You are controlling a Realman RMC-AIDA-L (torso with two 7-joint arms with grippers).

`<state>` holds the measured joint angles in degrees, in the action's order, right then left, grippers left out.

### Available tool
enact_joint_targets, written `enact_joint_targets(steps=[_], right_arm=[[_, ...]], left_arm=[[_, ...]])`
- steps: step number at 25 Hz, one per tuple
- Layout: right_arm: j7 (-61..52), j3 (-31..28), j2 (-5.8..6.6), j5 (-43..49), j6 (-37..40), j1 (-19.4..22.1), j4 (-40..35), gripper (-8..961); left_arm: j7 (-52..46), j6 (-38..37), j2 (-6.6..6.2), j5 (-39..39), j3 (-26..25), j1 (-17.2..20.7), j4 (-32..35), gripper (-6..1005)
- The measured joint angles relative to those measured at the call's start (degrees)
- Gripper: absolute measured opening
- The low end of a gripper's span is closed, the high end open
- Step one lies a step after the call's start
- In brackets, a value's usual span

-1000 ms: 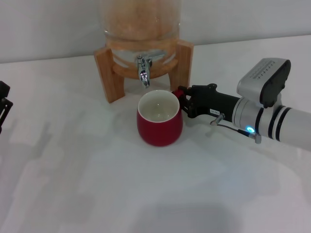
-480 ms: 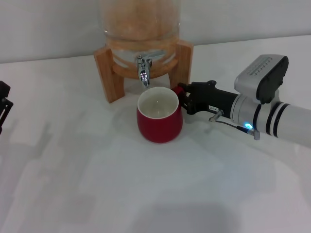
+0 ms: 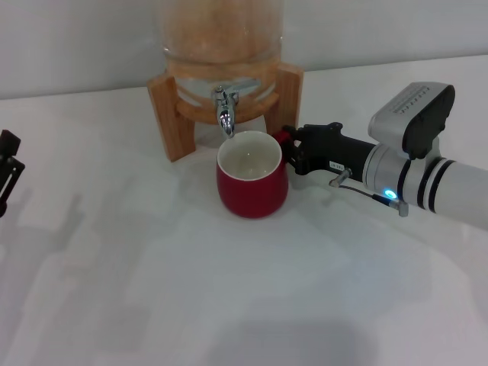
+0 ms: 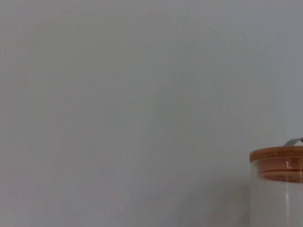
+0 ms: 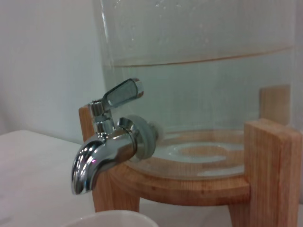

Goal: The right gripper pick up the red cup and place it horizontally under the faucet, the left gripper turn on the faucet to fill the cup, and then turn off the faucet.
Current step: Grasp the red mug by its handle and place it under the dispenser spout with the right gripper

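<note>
Now your right gripper [image 3: 288,149], clenched on the red cup [image 3: 252,175] handle, holds its mouth just short of the faucet [image 3: 225,113] spout, toward the desk's back edge.

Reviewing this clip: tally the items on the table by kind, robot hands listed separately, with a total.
Red cup: 1
Faucet: 1
Glass dispenser: 1
Wooden stand: 1
Robot hands: 2, the right hand at the cup's handle, the left hand at the table's left edge
Total: 6
</note>
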<state>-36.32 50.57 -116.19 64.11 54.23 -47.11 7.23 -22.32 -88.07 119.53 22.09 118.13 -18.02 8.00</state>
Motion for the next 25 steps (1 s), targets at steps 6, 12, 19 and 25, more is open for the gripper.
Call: enact_joint_targets(steps=[6,12,19,25], right_arm=[[0.0,-0.1,0.00,0.0,0.0,0.1,0.0,195],[0.0,0.1,-0.01,1.1,0.6,0.3,0.0,199],[0.0,-0.1,0.00,1.6,1.0,0.3,0.0,204],[0.0,-0.1,0.00,1.6,1.0,0.3,0.0,208]], left_arm=[[0.0,-0.1,0.00,0.0,0.1,0.0,0.0,875],[0.0,-0.1,0.00,0.0,0.1,0.0,0.0,875],[0.0,-0.2,0.00,0.0,0.1,0.0,0.0,875],[0.0,-0.2,0.00,0.0,0.1,0.0,0.0,875]])
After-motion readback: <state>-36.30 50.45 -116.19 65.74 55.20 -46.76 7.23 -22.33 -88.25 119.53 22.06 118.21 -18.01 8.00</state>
